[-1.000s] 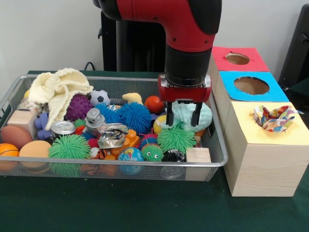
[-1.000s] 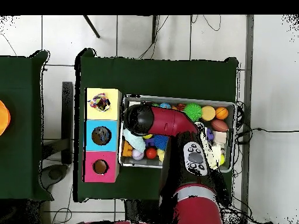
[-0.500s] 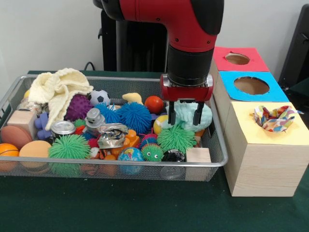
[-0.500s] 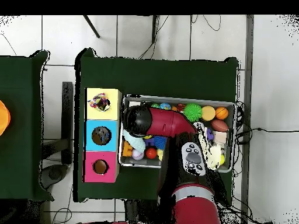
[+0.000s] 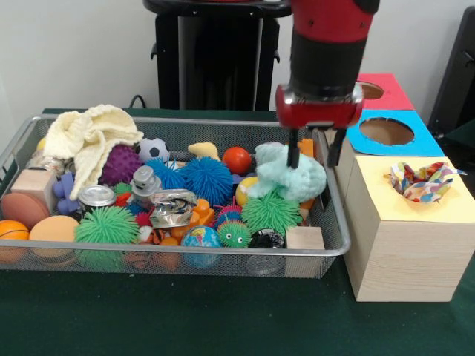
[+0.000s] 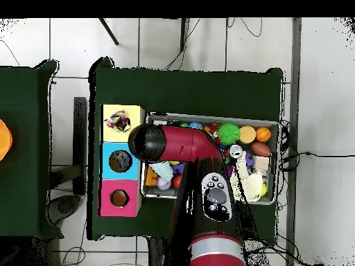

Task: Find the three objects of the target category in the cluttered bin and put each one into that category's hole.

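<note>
The wire mesh bin (image 5: pixel 148 251) holds many toys. My gripper (image 5: pixel 314 154) hangs open and empty over the bin's right end, next to the boxes. Its left finger (image 5: pixel 293 153) is just above a mint green fluffy cloth (image 5: pixel 289 176) lying on the toys. A cream knitted cloth (image 5: pixel 89 137) lies at the bin's far left corner. A polka-dot cloth (image 5: pixel 421 182) sits bunched in the hole of the yellow-topped box (image 5: pixel 401 208). In the overhead view the arm (image 6: pixel 156 142) hides the gripper; the bin (image 6: pixel 208 117) and the dotted cloth (image 6: pixel 118 123) show.
The blue-topped box (image 5: pixel 430 144) and the red-topped box (image 5: pixel 393 96) stand behind the yellow one, right of the bin. The bin holds spiky balls (image 5: pixel 271 211), a crushed can (image 5: pixel 172 206), wooden blocks (image 5: pixel 304 239) and orange balls (image 5: pixel 53 230).
The gripper has risen and moved right, from over the mint cloth towards the bin's right wall and the boxes. It stays open. More of the mint cloth now shows.
</note>
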Motion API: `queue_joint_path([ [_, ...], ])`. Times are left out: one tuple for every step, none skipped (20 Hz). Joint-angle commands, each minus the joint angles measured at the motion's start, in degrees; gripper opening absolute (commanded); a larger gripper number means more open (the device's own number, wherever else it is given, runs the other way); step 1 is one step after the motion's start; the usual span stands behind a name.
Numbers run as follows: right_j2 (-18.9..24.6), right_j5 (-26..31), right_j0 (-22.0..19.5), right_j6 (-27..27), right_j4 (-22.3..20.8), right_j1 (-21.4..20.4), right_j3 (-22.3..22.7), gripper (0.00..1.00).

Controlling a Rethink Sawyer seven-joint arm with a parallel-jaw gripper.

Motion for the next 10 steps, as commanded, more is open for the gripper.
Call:
queue_joint_path([
  [2.05,13.39,0.94,7.00,2.77,-9.18,3.25,1.00],
  [2.01,13.53,1.22,7.76,3.31,-9.87,3.68,1.00],
  [1.98,13.64,1.44,8.19,3.56,-10.00,3.52,1.00],
  [1.61,13.05,2.09,9.44,3.93,-10.50,4.01,1.00],
  [1.40,12.60,2.41,9.95,4.07,-10.73,4.38,1.00],
  [1.39,11.61,2.72,10.65,4.50,-10.97,5.04,1.00],
  [1.32,11.42,2.85,10.84,4.59,-10.89,5.08,1.00],
  [1.30,11.12,3.00,10.91,4.70,-10.81,5.18,1.00],
  [1.23,10.97,3.00,10.89,4.79,-10.53,5.03,1.00],
  [1.38,10.53,2.82,10.57,4.84,-10.17,4.91,1.00],
])
